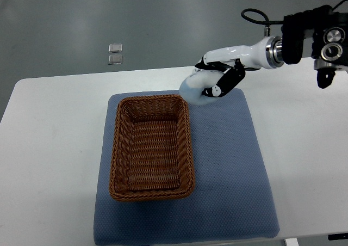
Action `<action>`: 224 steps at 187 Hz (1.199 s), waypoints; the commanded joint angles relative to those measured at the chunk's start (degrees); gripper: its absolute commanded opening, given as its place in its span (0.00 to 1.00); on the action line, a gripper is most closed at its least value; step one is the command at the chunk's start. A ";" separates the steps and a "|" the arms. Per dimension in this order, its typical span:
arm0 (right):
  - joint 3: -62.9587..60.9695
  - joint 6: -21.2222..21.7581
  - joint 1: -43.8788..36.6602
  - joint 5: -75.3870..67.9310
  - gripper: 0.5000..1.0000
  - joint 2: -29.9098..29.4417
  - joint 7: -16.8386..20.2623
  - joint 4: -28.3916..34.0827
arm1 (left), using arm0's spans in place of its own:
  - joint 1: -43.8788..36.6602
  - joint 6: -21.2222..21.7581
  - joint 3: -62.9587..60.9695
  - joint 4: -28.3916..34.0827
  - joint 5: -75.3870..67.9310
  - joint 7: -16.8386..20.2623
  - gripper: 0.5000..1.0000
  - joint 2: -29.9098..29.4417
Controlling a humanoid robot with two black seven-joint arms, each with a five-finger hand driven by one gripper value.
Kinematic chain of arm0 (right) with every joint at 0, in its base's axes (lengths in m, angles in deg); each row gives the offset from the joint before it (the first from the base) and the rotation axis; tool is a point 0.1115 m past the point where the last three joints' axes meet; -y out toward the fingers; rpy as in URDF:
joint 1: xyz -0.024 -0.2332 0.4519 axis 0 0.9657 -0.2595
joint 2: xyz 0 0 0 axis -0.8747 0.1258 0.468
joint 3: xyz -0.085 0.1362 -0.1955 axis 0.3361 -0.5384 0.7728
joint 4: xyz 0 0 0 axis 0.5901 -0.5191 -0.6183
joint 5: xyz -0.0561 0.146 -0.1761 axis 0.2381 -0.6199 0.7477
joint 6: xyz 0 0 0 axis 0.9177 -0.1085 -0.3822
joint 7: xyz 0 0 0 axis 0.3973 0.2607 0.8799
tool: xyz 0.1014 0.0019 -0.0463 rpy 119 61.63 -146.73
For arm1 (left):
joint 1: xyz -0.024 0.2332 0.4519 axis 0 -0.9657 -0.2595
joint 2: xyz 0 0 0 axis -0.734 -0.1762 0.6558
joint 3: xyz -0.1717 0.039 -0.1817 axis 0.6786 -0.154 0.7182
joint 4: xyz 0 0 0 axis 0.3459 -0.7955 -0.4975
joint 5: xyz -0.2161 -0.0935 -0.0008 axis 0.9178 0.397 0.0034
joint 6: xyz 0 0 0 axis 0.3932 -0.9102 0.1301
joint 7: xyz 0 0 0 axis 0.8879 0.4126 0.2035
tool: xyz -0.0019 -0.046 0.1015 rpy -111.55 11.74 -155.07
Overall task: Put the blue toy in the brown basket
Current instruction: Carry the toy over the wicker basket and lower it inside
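— What's the right hand [220,77] doing?
— Its fingers are wrapped around the blue toy [194,90], upper middle of the frame, just past the brown basket [151,148]'s top right corner.

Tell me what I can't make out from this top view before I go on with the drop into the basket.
- Blue toy: the right hand wraps it, so its shape and far side are hidden.
- Toy height above the brown basket rim: the steep top view cannot settle it.
- Left arm: out of frame.
- Two small clear items on the floor: too small to identify.
- Blue mat under the basket: covered there.
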 commanded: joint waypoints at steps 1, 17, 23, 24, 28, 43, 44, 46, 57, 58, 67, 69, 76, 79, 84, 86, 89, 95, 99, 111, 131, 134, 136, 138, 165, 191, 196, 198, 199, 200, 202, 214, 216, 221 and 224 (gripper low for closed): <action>1.40 -0.18 -2.75 -0.42 0.00 -6.56 -0.03 -3.89 | 0.00 0.00 0.00 -0.03 0.00 0.00 1.00 0.00; 4.30 -1.41 -4.42 -0.42 0.00 -12.28 -0.03 -8.19 | 0.00 0.00 0.00 -0.03 0.00 0.00 1.00 0.00; 5.09 -2.03 -4.60 -0.33 0.00 -14.47 -0.03 -9.68 | 0.00 0.00 0.00 -0.03 0.00 0.00 1.00 0.00; 5.09 -2.03 -4.60 -0.33 0.00 -14.48 -0.03 -9.69 | 0.00 0.00 0.00 -0.03 0.00 0.00 1.00 0.00; 5.62 -2.29 -4.68 -0.33 0.00 -15.97 -0.03 -10.66 | 0.00 0.00 0.00 -0.03 0.00 0.00 1.00 0.00; 6.50 -3.08 -4.33 -0.24 0.00 -21.16 -0.03 -14.17 | 0.00 0.00 0.00 0.24 0.00 0.00 1.00 0.00; 6.58 -3.17 -4.16 -0.24 0.00 -21.94 -0.11 -14.69 | 0.00 0.00 0.00 0.24 0.00 0.00 1.00 0.00; 6.58 -3.26 -4.07 -0.24 0.00 -22.65 -0.11 -15.22 | 0.00 0.00 0.00 0.32 0.00 0.00 1.00 0.00; 6.67 -3.61 -3.45 0.02 0.00 -26.17 -0.11 -18.22 | 0.00 0.00 0.00 0.41 0.00 0.00 1.00 0.00; 6.85 -3.70 -3.19 0.11 0.00 -26.87 -0.11 -18.74 | 0.00 0.00 0.00 0.41 0.00 0.00 1.00 0.00; 7.46 -3.88 -1.96 0.28 0.00 -29.25 -0.11 -20.85 | 0.00 0.00 0.00 0.41 0.00 0.09 1.00 0.00; 7.64 -3.96 -1.61 0.28 0.00 -29.77 -0.11 -21.29 | -0.09 0.00 0.00 0.41 0.00 0.00 1.00 0.00; 8.08 -4.40 -0.47 0.81 0.00 -31.88 -0.11 -22.96 | -0.09 0.00 0.00 0.50 0.00 0.00 1.00 0.00; 8.17 -4.58 -0.11 0.90 0.00 -32.32 -0.11 -23.31 | 0.00 0.00 0.00 0.50 0.00 0.00 1.00 0.00; 8.17 -4.93 0.41 1.25 0.00 -33.20 -0.11 -23.84 | 0.00 0.00 0.09 0.50 0.00 0.00 1.00 0.00; 8.17 -5.11 0.77 1.43 0.00 -33.46 -0.11 -24.10 | -0.09 0.00 0.09 0.50 0.00 0.00 1.00 0.00; 8.17 -5.46 1.38 1.86 0.00 -34.25 -0.11 -24.54 | 0.00 0.00 0.17 0.50 0.00 0.09 1.00 0.00; 8.25 -5.90 2.43 2.57 0.00 -35.13 -0.11 -25.16 | 0.00 0.00 0.26 0.50 0.00 0.09 1.00 0.00; 8.25 -6.16 3.14 3.09 0.00 -35.66 -0.11 -25.60 | -0.09 0.00 0.26 0.59 0.00 0.09 1.00 0.00; 8.25 -6.69 5.16 4.50 0.00 -36.28 -0.20 -26.91 | 0.00 0.00 0.26 0.59 0.00 0.00 1.00 0.00; 8.25 -7.48 7.36 5.29 0.00 -36.28 -0.20 -28.41 | -0.09 0.00 0.44 0.59 0.00 0.09 1.00 0.00; 8.25 -7.74 7.71 5.47 0.00 -36.28 -0.20 -28.41 | -0.09 0.00 0.44 0.59 0.00 0.00 1.00 0.00; 8.25 -7.83 7.88 5.56 0.00 -36.28 -0.20 -28.50 | -0.09 0.00 0.44 0.59 0.00 0.00 1.00 0.00; 8.25 -8.00 7.97 5.56 0.00 -36.28 -0.20 -28.50 | 0.00 0.00 0.44 0.59 0.00 0.09 1.00 0.00; 8.52 -8.80 9.91 6.87 0.00 -36.28 -0.20 -29.73 | -0.09 0.00 0.44 0.59 0.08 0.00 1.00 0.00; 9.66 -8.80 11.14 7.49 0.04 -36.28 -0.20 -29.99 | -0.09 0.00 0.44 0.68 0.00 0.00 1.00 0.00; 9.66 -8.80 11.31 7.49 0.06 -36.28 -0.20 -29.99 | -0.09 0.00 0.44 0.68 0.00 0.09 1.00 0.00; 9.66 -8.80 11.40 7.49 0.07 -36.28 -0.20 -29.99 | -0.09 0.00 0.44 0.68 0.00 0.09 1.00 0.00; 9.66 -8.80 11.49 7.49 0.07 -36.28 -0.20 -29.99 | -0.09 0.00 0.44 0.68 0.00 0.09 1.00 0.00; 9.66 -8.80 11.49 7.49 0.07 -36.28 -0.20 -29.99 | -0.09 0.00 0.44 0.68 0.00 0.09 1.00 0.00; 9.66 -8.80 11.66 7.49 0.07 -36.28 -0.20 -29.99 | -0.09 0.00 0.44 0.68 0.00 0.00 1.00 0.00; 9.66 -8.80 12.28 7.49 0.19 -36.28 -0.20 -29.99 | -0.09 0.00 0.44 0.68 0.00 0.09 1.00 0.00; 9.66 -8.80 12.28 7.49 0.23 -36.28 -0.20 -29.99 | -0.09 0.00 0.44 0.68 0.00 0.00 1.00 0.00; 9.66 -8.80 12.63 7.49 0.33 -36.28 -0.20 -29.99 | -0.09 0.00 0.44 0.68 0.00 0.00 1.00 0.00; 9.66 -8.80 12.72 7.49 0.40 -36.28 -0.20 -29.99 | -0.09 0.00 0.44 0.68 0.00 0.09 1.00 0.00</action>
